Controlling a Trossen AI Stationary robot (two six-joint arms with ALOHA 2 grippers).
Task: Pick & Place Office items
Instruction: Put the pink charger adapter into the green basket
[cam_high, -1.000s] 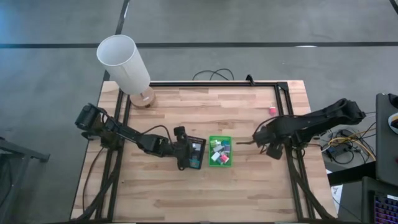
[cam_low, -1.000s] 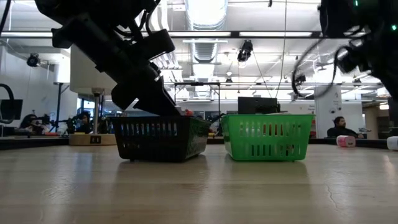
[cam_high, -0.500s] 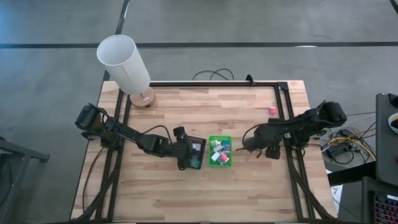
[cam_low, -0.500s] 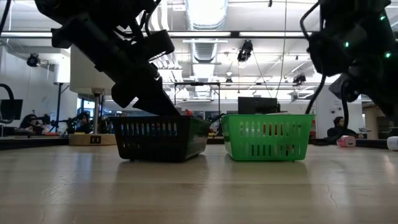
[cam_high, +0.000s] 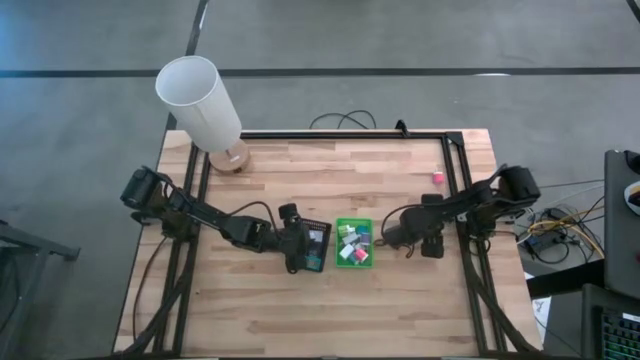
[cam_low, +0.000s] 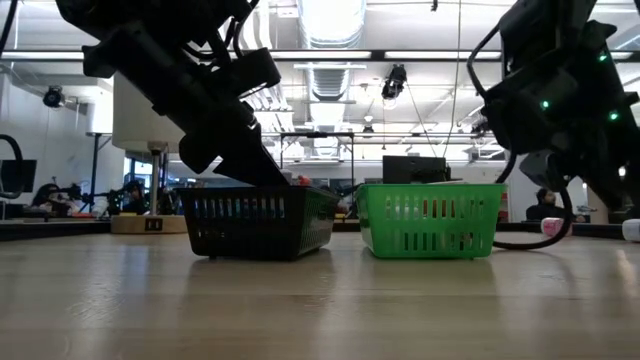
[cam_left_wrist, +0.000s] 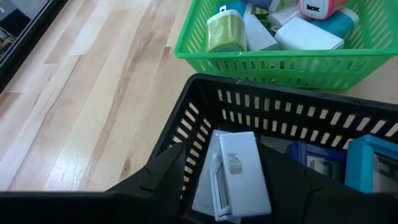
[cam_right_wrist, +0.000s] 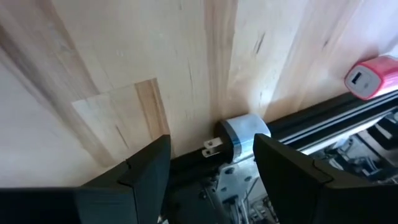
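High view: you are looking down on a wooden table (cam_high: 330, 310) with a black basket (cam_high: 316, 247) and a green basket (cam_high: 354, 243) sitting side by side near its middle. The left gripper (cam_high: 300, 247) is hanging over the black basket; the right gripper (cam_high: 388, 237) is hovering low over the table near the right rail, well away from the green basket. A white lampshade (cam_high: 199, 101) is standing at the far left corner.

Left wrist view: your left claw is sitting partly open with a flat white block (cam_left_wrist: 239, 173) lying between its fingers (cam_left_wrist: 163, 175), inside the black basket (cam_left_wrist: 261, 99). You cannot tell whether the fingers are actually pressing on it. A blue item (cam_left_wrist: 372, 165) is lying in the same basket. Beyond it, the green basket (cam_left_wrist: 273, 62) is holding a yellow-green block (cam_left_wrist: 226, 32), white blocks (cam_left_wrist: 309, 34) and a pink-and-white one (cam_left_wrist: 318, 7).

Right wrist view: your right claw is standing partly open and holding nothing; its fingers (cam_right_wrist: 143, 169) are framing a light-blue plug adapter (cam_right_wrist: 244, 137). It is lying at the table's edge against the black rail, prongs showing. A pink charger block (cam_right_wrist: 372, 77) is resting near it, also beside the rail.

Low view: the two baskets are standing on the tabletop, the black one (cam_low: 262, 221) under the left arm, the green one (cam_low: 430, 218) next to it, with the right arm hanging above and beside it. People are sitting in the room behind.
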